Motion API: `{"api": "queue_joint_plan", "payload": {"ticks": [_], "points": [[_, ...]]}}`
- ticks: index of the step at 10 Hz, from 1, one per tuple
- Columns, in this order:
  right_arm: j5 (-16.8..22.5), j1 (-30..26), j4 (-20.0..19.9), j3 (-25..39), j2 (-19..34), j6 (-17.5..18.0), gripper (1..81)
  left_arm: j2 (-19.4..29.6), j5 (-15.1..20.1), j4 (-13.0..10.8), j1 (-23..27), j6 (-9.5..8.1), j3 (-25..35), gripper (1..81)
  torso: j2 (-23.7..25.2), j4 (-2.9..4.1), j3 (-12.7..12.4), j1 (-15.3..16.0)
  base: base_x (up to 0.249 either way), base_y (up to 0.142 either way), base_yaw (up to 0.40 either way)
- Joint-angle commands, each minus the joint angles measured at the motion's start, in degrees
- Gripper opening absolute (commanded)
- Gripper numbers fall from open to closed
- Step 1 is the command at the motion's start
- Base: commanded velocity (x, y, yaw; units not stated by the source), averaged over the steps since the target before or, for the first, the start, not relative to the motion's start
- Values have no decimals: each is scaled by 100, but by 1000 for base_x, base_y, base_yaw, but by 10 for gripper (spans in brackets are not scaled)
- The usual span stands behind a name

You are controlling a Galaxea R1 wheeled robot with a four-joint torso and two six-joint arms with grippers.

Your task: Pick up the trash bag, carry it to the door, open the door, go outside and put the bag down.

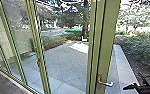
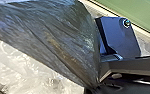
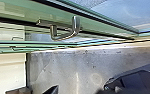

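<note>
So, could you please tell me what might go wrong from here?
The dark trash bag looks pulled into taut folds, so its thin plastic might tear. The robot's right arm is close beside the door handle in the head view, so it could knock or catch on it if the robot shifts.

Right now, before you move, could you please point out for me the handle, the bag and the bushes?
Handle (image 1: 108, 84): head view, on its lever.
Bag (image 2: 63, 45): left wrist view, on its dark plastic.
Bushes (image 1: 141, 48): head view, on the leaves at the right side.
</note>
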State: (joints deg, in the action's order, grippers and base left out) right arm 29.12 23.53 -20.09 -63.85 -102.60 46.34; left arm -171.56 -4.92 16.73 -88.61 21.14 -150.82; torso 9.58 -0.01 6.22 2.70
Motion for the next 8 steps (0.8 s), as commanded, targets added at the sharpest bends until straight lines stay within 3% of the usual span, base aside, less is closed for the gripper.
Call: {"api": "queue_joint_plan", "payload": {"ticks": [1,4,8], "points": [[190,-809,119,-276,-141,297,811,33,343,33,270,13,26,10,0,0,0,0,0,0,0],[190,-915,181,-704,-719,876,811,68,343,33,270,13,26,10,0,0,0,2,0,0,0],[-135,-880,137,-1480,-1363,1132,811,104,343,33,270,-48,26,10,0,0,2,2,0,0,0]]}}
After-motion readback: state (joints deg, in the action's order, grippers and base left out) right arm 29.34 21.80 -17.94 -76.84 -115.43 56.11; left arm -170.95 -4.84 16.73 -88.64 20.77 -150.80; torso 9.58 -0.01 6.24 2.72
